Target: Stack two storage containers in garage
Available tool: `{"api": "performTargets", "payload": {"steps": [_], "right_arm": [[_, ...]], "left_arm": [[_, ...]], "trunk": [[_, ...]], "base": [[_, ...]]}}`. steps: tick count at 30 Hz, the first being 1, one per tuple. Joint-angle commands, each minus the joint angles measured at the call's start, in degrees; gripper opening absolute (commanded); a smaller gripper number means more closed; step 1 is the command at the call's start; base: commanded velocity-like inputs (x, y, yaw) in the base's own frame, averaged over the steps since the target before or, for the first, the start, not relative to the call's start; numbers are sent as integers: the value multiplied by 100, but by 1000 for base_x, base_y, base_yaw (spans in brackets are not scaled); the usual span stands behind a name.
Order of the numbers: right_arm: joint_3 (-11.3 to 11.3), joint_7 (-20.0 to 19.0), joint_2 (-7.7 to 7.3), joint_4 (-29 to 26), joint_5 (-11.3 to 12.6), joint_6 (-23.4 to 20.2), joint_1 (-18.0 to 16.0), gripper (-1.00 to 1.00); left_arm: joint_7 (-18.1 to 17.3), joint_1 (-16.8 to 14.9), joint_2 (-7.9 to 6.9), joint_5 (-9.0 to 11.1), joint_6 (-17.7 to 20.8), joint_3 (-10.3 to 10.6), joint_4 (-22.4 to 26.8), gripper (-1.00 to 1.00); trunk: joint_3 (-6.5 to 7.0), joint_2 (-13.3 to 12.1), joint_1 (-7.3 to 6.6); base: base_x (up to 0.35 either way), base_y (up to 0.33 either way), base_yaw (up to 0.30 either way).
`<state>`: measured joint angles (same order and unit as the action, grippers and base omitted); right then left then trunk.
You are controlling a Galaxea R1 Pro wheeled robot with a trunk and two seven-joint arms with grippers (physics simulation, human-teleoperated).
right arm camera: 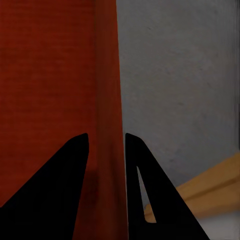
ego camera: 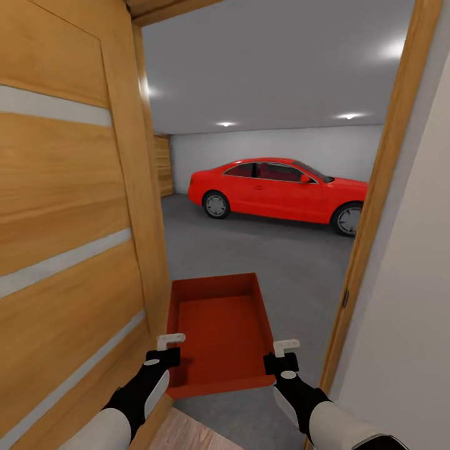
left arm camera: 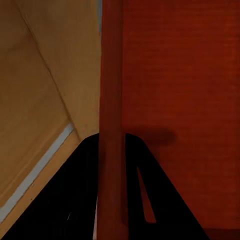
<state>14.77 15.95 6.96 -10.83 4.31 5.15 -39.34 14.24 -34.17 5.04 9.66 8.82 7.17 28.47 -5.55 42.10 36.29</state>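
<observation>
One orange-red storage container (ego camera: 220,331) hangs in front of me in the doorway, held level between both arms above the garage floor (ego camera: 262,250). My left gripper (ego camera: 170,342) is shut on its left wall, whose rim (left arm camera: 111,125) runs between the dark fingers (left arm camera: 75,190). My right gripper (ego camera: 286,345) is shut on the right wall, whose rim (right arm camera: 106,150) passes between the fingers (right arm camera: 60,180). The second container is out of view.
The orange-wood door (ego camera: 69,219) with pale stripes stands open close on my left. A wooden door frame (ego camera: 381,181) and white wall (ego camera: 419,300) are on the right. A red car (ego camera: 281,190) is parked deep in the garage. Light wood planks (ego camera: 187,437) lie below me.
</observation>
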Motion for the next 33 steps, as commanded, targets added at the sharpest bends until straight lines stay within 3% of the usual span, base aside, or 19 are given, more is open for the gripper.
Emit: {"api": "performTargets", "payload": {"steps": [1, 33], "right_arm": [[-106, -4, 304, 22, 87, 39, -4, -100], [-106, -4, 304, 28, 87, 39, -4, -100]], "left_arm": [[121, -3, 2, 265, 49, -75, 124, -100], [114, -5, 4, 263, 34, -66, 115, -100]], "trunk": [[-10, 8, 4], [-10, 8, 4]], "base": [[218, 262, -286], [277, 180, -286]]}}
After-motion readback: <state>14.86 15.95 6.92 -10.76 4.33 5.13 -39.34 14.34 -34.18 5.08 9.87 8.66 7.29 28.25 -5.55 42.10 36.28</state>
